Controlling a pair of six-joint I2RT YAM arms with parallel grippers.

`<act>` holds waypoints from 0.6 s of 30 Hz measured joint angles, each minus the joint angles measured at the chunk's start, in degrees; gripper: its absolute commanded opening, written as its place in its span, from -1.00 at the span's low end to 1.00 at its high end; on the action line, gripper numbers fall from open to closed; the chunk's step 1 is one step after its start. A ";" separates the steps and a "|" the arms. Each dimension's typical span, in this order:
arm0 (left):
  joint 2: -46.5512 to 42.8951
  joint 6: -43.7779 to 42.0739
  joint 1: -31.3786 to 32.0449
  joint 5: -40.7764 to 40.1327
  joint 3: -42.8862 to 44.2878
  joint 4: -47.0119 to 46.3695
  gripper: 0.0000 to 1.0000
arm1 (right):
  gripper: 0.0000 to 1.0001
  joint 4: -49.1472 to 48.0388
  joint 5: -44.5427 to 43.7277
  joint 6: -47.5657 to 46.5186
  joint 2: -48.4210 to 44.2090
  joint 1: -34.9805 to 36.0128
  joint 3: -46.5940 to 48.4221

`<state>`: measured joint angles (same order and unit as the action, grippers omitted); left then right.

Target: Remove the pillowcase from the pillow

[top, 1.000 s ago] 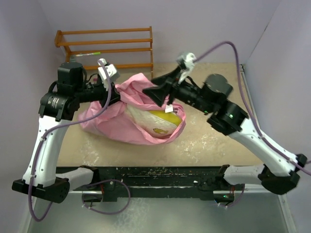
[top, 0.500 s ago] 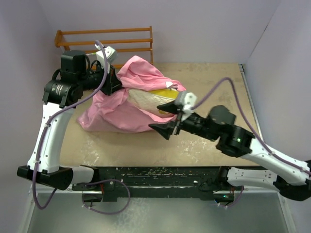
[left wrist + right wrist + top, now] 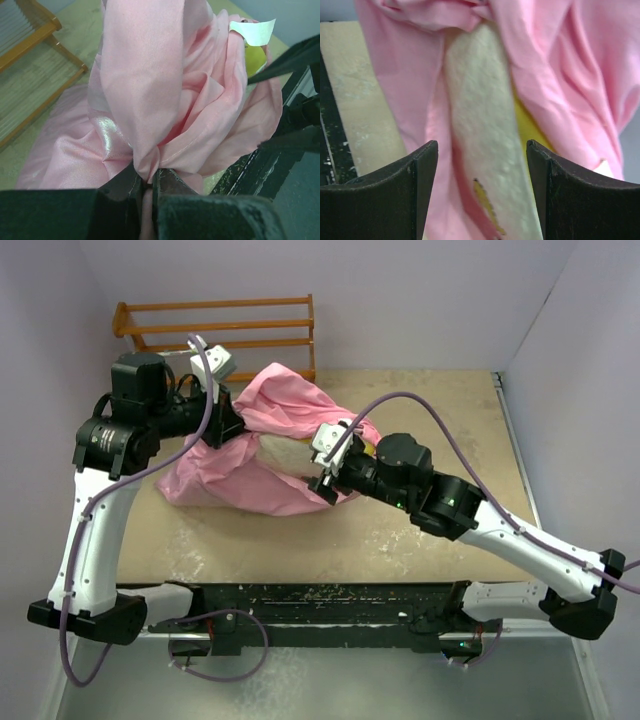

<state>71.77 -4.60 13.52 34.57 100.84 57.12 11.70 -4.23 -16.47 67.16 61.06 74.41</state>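
Note:
The pink pillowcase (image 3: 255,475) hangs bunched over the pillow from my left gripper, above the table. My left gripper (image 3: 226,426) is shut on a gathered fold of it at its back left, and the left wrist view shows the fabric (image 3: 165,90) pinched between the jaws (image 3: 145,182). A strip of the cream pillow (image 3: 480,110) with yellow edging (image 3: 525,125) shows through the opening. My right gripper (image 3: 481,150) is open and empty, its fingers either side of that strip just short of it. In the top view the right gripper (image 3: 322,483) is at the pillow's (image 3: 290,450) right end. A white tag (image 3: 252,31) sticks out.
A wooden slatted rack (image 3: 220,330) stands against the back wall behind the left arm and shows in the left wrist view (image 3: 30,75). Purple walls close in the left, back and right. The black base rail (image 3: 330,600) runs along the table's near edge.
My right arm dropped from over the pillow to the front, then came back in at the pillow's exposed end with jaws open. My left gripper stayed shut on the pillowcase and shifted slightly.

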 measured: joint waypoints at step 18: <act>-1.25 -1.22 -0.02 0.92 0.00 2.67 -1.00 | 0.54 3.43 11.63 -2.75 1.97 -8.31 -1.36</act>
<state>70.52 -5.82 13.50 35.48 100.84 59.79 15.14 7.40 -19.22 69.12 52.75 73.06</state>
